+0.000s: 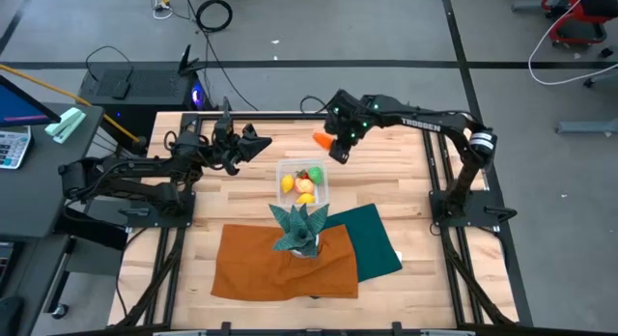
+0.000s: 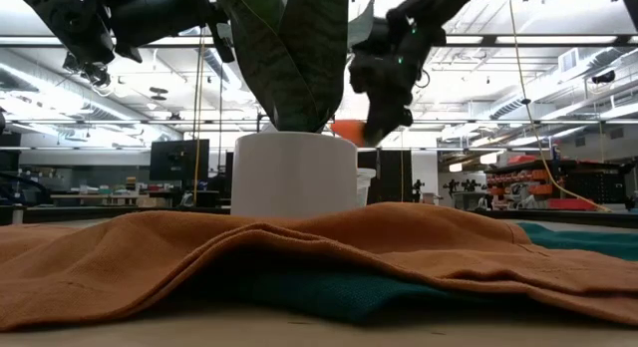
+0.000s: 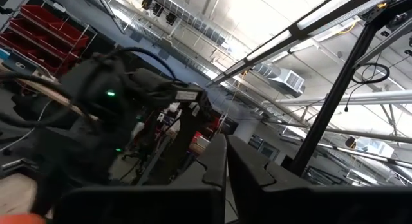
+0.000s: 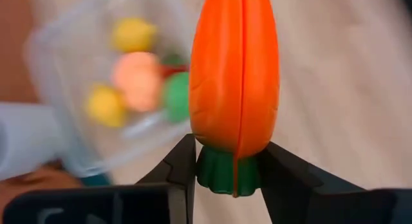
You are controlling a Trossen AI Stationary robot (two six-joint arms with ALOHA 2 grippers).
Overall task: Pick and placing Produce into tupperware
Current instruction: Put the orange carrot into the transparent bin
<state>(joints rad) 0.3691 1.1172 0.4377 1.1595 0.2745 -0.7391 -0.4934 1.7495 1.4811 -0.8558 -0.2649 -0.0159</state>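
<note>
R gripper (image 1: 339, 153) hangs above the wooden counter (image 1: 406, 182) near its far edge, just off the far-right corner of the clear plastic tupperware container (image 1: 322, 186); its fingers (image 4: 183, 166) are narrowly parted and clamped on the green stem end of the orange carrot-shaped toy (image 4: 235, 76), one finger each side, w/ the carrot's orange body sticking out past the fingertips. From above, the carrot (image 1: 323, 139) shows as an orange wedge beside the gripper, over bare wood & clear of the container, not inside it. The container sits mid-counter, slightly toward the far edge, and holds other produce: two yellow pieces (image 1: 288, 184), a red/orange piece (image 1: 303, 177) and a green piece (image 1: 315, 174), all bunched together. Just on the near side of the container stands a teal spiky-leaf plant (image 1: 297, 225) in a white pot (image 2: 294, 173), on a rumpled rust-orange cloth (image 1: 280, 264) that partly overlaps a dark green cloth (image 1: 372, 239) toward the counter's right side. L gripper (image 1: 253, 143) is raised over the far-left part of the counter, well apart from the container, fingers (image 3: 215, 166) pressed together w/ nothing between them. In the low view the R gripper (image 2: 384, 118) hangs behind the pot w/ a bit of orange beside it.
</note>
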